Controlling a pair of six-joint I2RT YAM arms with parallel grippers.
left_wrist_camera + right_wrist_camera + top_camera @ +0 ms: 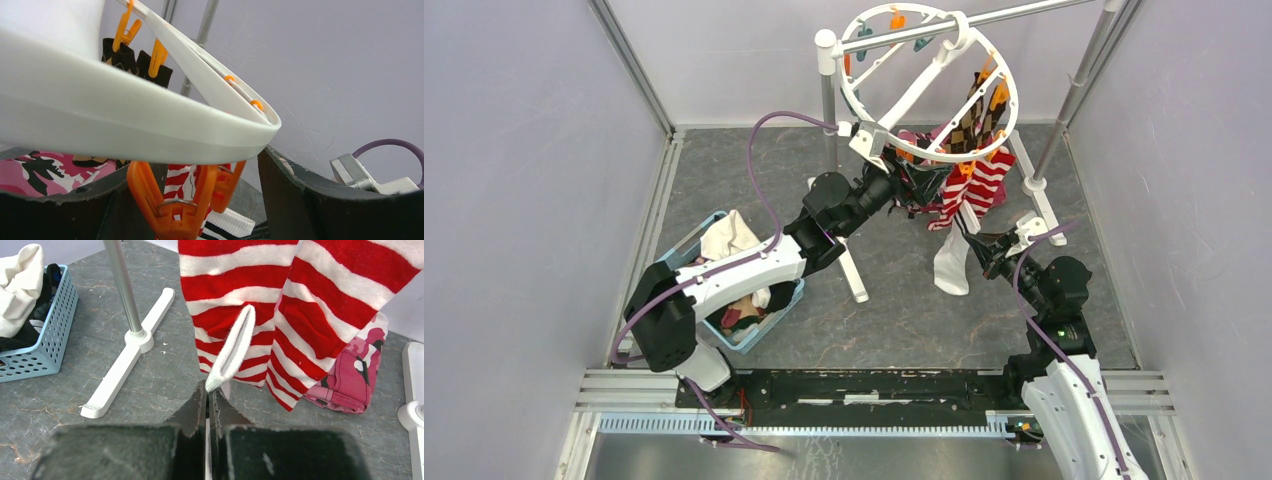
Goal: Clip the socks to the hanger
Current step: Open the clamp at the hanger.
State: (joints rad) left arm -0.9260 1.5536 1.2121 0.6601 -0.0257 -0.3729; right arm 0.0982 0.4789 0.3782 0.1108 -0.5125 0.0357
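Right hand grasping the edge of a white sock; left hand released, straddling an orange clothespin under the hanger rim.

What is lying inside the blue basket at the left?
A white cloth lies on top, with dark fabric beneath it. The left arm passes over the blue basket, so the remaining contents are covered.

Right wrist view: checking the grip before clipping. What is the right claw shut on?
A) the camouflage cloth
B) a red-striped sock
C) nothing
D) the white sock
D: the right claw pinches the white sock by its folded edge, in front of the striped socks.
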